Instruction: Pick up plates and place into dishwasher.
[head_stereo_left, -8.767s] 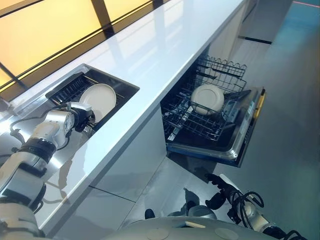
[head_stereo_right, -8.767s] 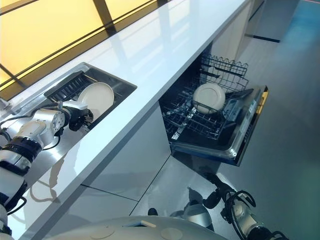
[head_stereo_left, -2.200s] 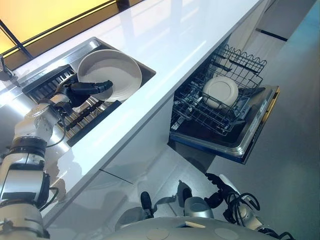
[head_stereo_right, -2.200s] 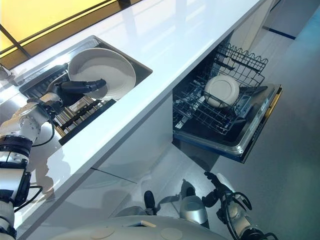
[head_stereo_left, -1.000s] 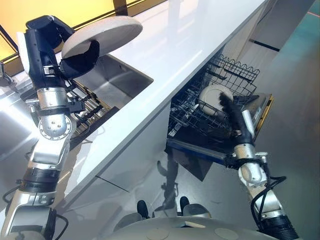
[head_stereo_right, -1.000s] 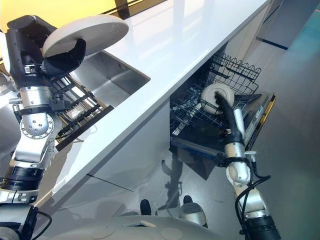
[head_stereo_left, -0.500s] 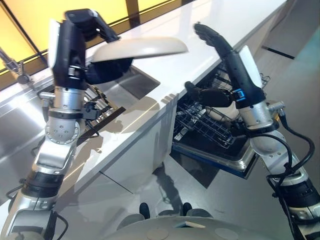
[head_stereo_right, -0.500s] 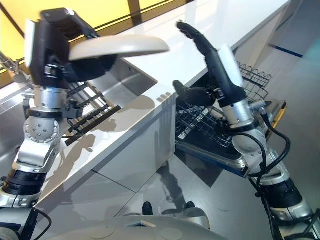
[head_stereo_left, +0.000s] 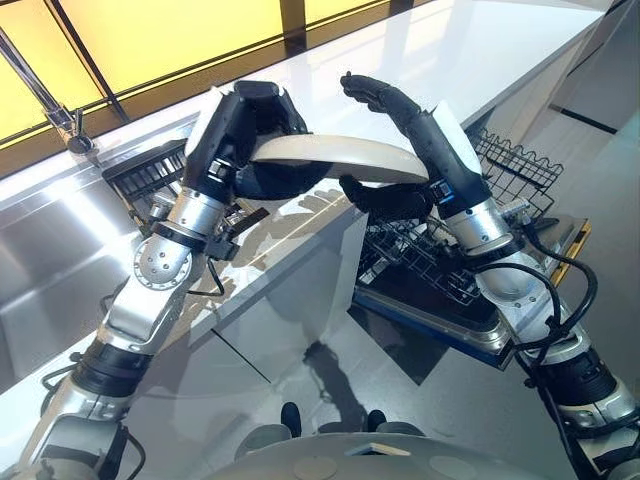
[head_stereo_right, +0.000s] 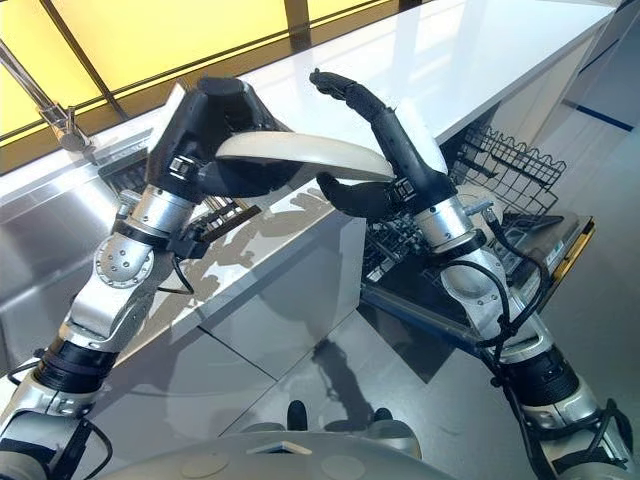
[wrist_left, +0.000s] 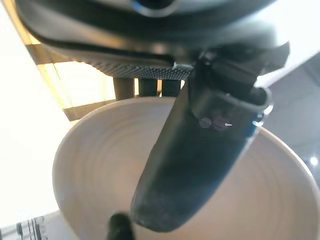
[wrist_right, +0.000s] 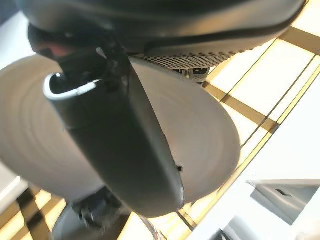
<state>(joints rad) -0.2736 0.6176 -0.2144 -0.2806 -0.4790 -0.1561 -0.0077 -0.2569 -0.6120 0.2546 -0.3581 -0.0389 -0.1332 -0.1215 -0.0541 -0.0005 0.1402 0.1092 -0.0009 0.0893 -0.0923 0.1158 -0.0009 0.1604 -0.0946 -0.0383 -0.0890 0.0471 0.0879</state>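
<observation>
Matte cream plate (head_stereo_left: 335, 158), faintly ringed

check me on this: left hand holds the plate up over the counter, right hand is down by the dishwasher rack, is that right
Not quite. The left hand does hold the plate over the counter, but the left eye view shows the right hand up at the plate's other edge, above the dishwasher rack.

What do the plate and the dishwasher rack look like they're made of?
The plate, held between the left hand and right hand, looks like matte off-white ceramic, with faint concentric rings. The dishwasher rack looks like dark coated wire in a thin open grid.
</observation>
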